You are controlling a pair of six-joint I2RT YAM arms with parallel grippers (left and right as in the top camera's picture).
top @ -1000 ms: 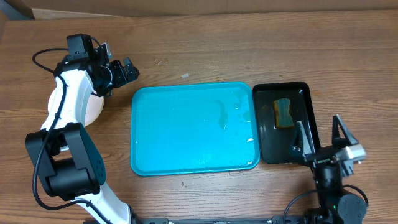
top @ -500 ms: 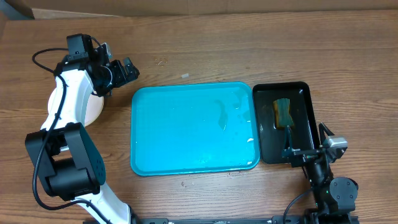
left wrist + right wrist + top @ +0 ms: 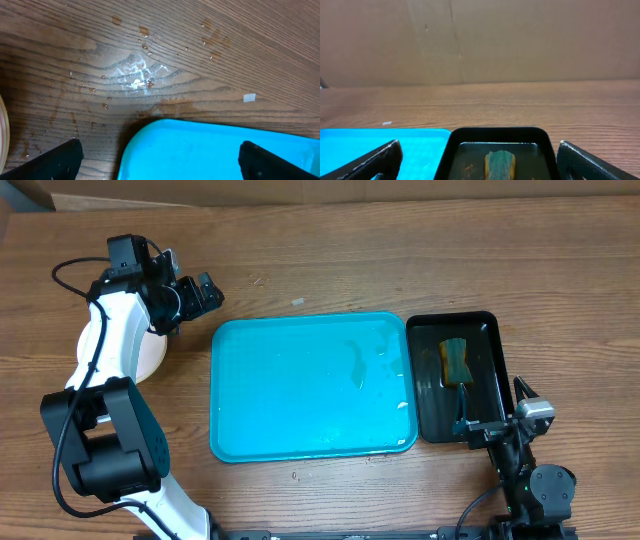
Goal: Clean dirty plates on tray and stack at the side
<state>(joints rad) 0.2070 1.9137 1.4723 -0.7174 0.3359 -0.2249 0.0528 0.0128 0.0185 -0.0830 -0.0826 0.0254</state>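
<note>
Turquoise tray (image 3: 290,395) lies mid-bench (image 3: 400,260), bare except for water drops towards its right side. The plates (image 3: 152,358) rest on the bench left of the tray, not touching it, partly hidden under the left arm; their number cannot be told. Left claw (image 3: 208,292) hovers near them, fingers spread, empty. Right claw (image 3: 479,150), likewise spread and empty, faces the black tray (image 3: 496,360) holding a sponge (image 3: 455,360).

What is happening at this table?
Two robot arms are cleaning plates; the work looks nearly done. The blue tray holds no plates, only water drops. A white plate lies to its left, half hidden under the left arm. The sponge lies in the black tray. The left gripper and the right gripper are open and empty.
</note>
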